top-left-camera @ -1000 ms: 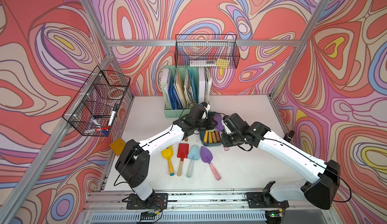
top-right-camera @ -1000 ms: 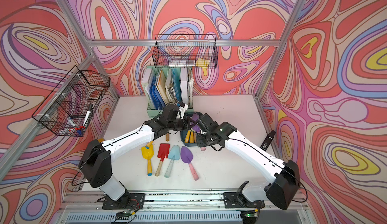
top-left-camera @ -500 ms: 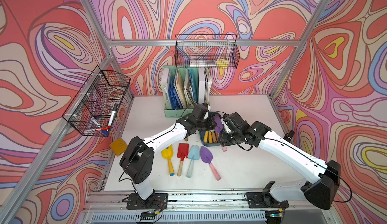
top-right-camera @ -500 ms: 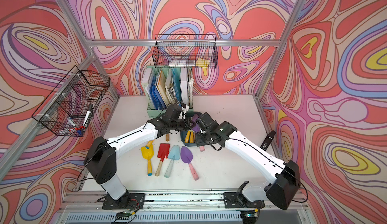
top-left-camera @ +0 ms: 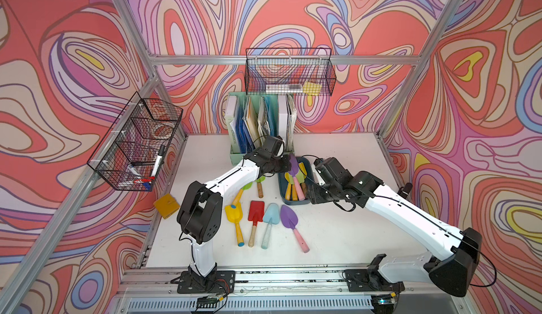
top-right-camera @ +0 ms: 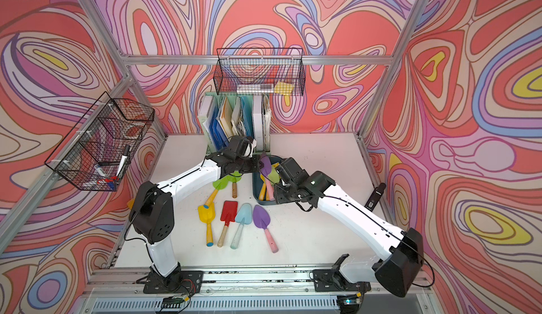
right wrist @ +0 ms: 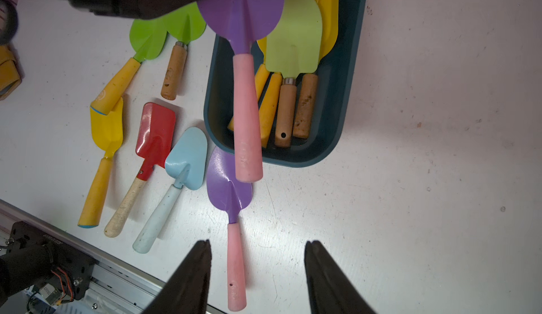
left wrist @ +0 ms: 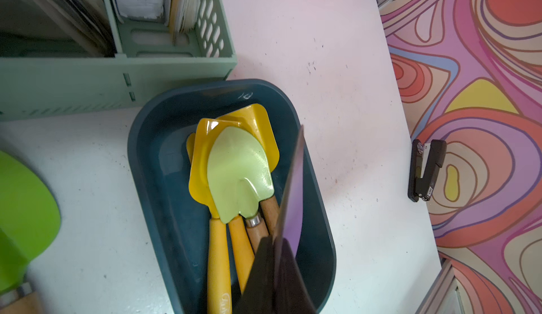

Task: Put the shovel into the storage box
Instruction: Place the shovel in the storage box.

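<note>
1. Grip comes first: your left pincer is clamped tight on the purple blade of the shovel. The blade stands on edge between its jaws, and nothing else is in its hold.
2. Straight below that pincer lies the box, which already has lime and yellow shovels lying lengthwise in it. The held shovel hangs above them. As far as the wrist views show, it touches neither the box nor what is in it.
3. The shovel's long axis runs along the box's long side. Its blade is at the pincer, and its pink handle reaches away from the pincer toward the box's other end. In the right wrist view the handle tip seems to pass beyond that end's rim, though this may only be because the shovel is held high.
4. Your left arm is the nearer one, since it has the shovel. Your right pincer sits past the handle's end, well apart from it. Its jaws are partly open, empty and touching nothing. A second purple shovel lies on the table below it, its handle near one jaw.
5. You probably only have to lower and let go. Watch that the handle tip drops inside the rim and does not land on it.
</note>
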You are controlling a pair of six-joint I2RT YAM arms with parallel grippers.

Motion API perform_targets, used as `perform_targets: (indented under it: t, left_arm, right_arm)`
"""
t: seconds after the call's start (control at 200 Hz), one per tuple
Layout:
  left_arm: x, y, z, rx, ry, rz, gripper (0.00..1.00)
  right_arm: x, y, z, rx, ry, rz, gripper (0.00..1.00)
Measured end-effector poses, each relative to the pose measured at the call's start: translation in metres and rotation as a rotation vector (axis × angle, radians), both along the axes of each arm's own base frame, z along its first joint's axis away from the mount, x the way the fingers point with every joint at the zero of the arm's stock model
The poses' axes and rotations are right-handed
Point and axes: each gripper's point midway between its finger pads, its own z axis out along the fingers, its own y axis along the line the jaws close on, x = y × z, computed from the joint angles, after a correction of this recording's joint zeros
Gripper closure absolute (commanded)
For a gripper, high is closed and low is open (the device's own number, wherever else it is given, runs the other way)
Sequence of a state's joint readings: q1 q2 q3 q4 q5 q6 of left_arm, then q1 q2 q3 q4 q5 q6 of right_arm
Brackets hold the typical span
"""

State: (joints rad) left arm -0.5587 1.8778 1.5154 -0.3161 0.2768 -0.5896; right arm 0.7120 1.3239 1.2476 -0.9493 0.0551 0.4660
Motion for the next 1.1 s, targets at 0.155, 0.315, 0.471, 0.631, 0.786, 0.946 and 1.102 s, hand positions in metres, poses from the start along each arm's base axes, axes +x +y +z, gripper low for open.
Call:
perform_targets:
  t: [0.155, 0.315, 0.471, 0.631, 0.786, 0.946, 1.102]
  left_arm:
    - [0.008, -0.003, -0.012, 0.036, 0.001, -0.029, 1.00]
    - [0.006, -0.002, -0.033, 0.083, 0.034, -0.055, 1.00]
    - [0.005, -0.003, -0.034, 0.091, 0.032, -0.071, 1.00]
    - [0.007, -0.004, -0.034, 0.097, 0.021, -0.080, 1.00]
    - [0.012, -0.007, -0.032, 0.097, 0.010, -0.085, 1.00]
    - [0.023, -0.008, -0.028, 0.118, -0.029, -0.083, 1.00]
    - [0.027, -0.005, -0.037, 0.152, -0.033, -0.080, 1.00]
  right_arm:
    - [0.000, -0.002, -0.003, -0.005, 0.006, -0.003, 0.47]
    - [0.001, -0.002, -0.003, -0.002, 0.005, -0.009, 0.47]
    - [0.001, -0.002, -0.005, 0.004, 0.008, -0.018, 0.47]
    - [0.000, -0.003, -0.011, 0.002, 0.020, -0.029, 0.47]
    - [-0.002, -0.004, -0.014, 0.004, 0.031, -0.041, 0.48]
    - [-0.003, -0.004, -0.016, 0.006, 0.038, -0.049, 0.47]
    - [-0.003, -0.004, -0.016, 0.006, 0.039, -0.050, 0.47]
